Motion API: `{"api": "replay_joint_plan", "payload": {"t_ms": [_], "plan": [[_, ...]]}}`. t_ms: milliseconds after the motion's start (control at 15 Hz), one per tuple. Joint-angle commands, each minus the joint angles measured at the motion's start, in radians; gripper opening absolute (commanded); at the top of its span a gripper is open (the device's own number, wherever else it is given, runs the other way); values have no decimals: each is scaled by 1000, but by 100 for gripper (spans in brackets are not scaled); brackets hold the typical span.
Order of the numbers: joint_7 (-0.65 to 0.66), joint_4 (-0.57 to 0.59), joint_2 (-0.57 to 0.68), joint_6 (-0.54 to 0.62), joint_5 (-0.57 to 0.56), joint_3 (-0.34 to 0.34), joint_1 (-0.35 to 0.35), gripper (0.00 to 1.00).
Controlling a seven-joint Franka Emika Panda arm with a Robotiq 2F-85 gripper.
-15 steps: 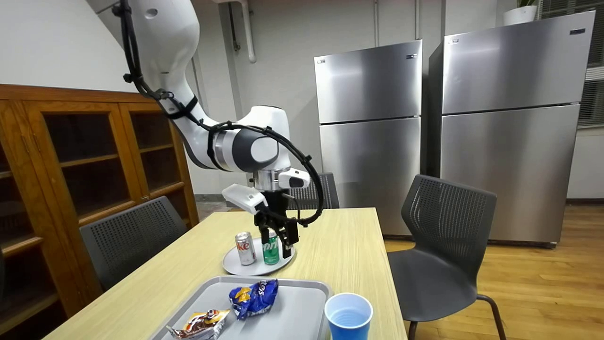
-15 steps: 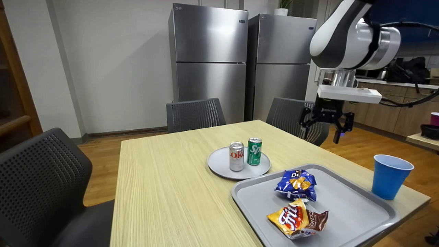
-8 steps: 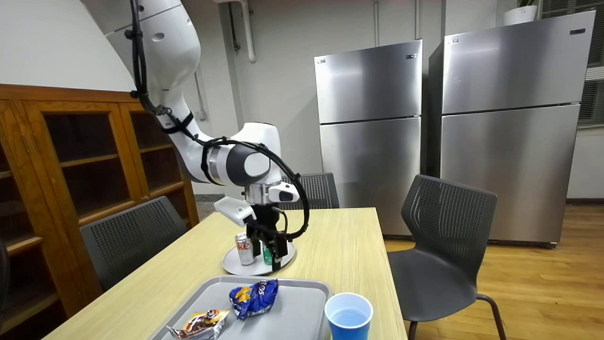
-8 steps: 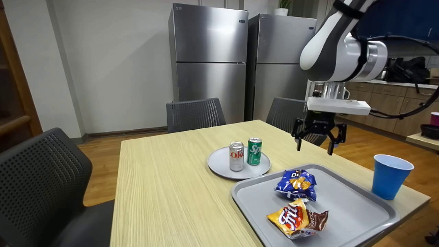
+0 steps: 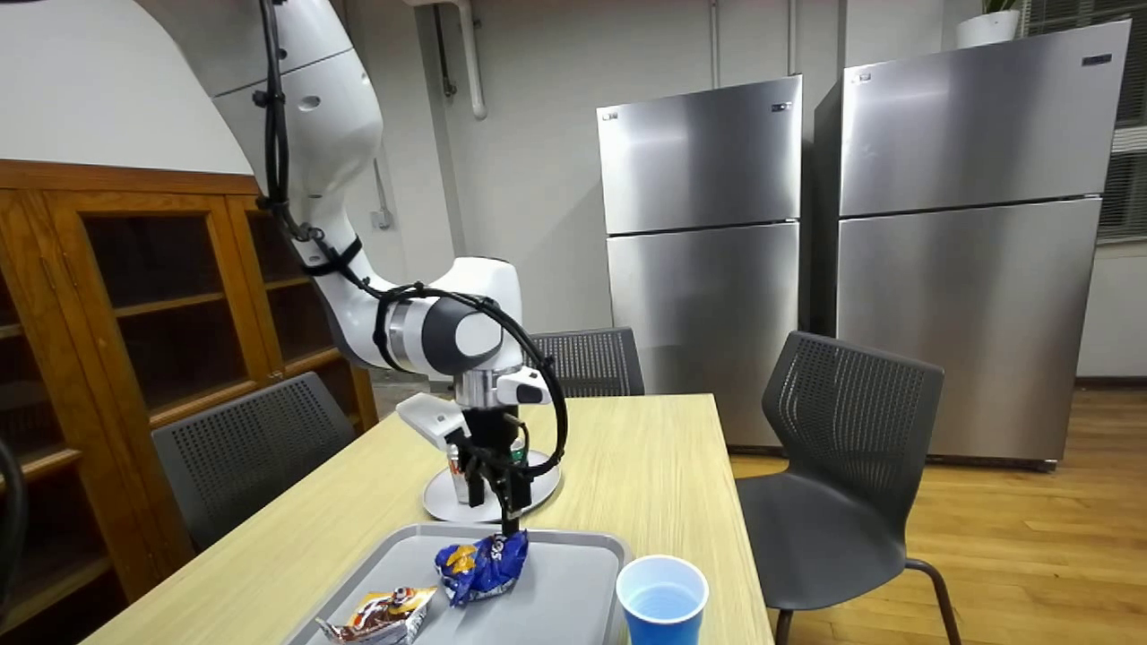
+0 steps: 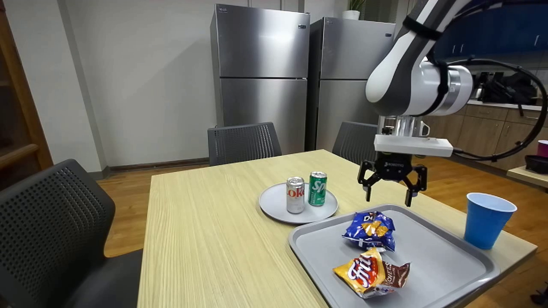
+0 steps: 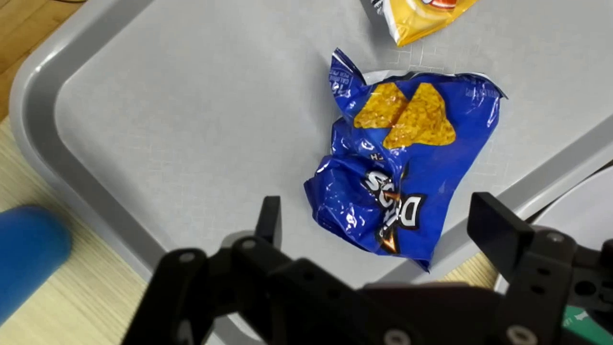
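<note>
OP: what's the claw [image 6: 388, 202] doing?
Reply: spread super wide, just air between the fingers [image 7: 498, 230].
OP: and the blue chip bag [image 7: 424, 167]?
Reply: underneath, lying on the gray tray [image 6: 436, 265]. wrist view has its lettered end showing between the fingers.
OP: looks ok?
Reply: kinda crumpled, shiny, two orange chips printed plus white lettering.

Passage over tray [image 6: 432, 252]; obstacles either side: plate with cans, cup [image 6: 487, 222].

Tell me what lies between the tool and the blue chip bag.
Only open air: in an exterior view, the open tool hangs higher than the blue chip bag with a gap between, and nothing blocks the bag in the wrist view.
</note>
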Motion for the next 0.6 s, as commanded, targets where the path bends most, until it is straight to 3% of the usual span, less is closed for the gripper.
{"api": "replay_joint_plan", "payload": {"t_ms": [0,533], "plan": [[39,20,29,9,9,9,11,100],[47,36,82,31,10,8,25,100]]}}
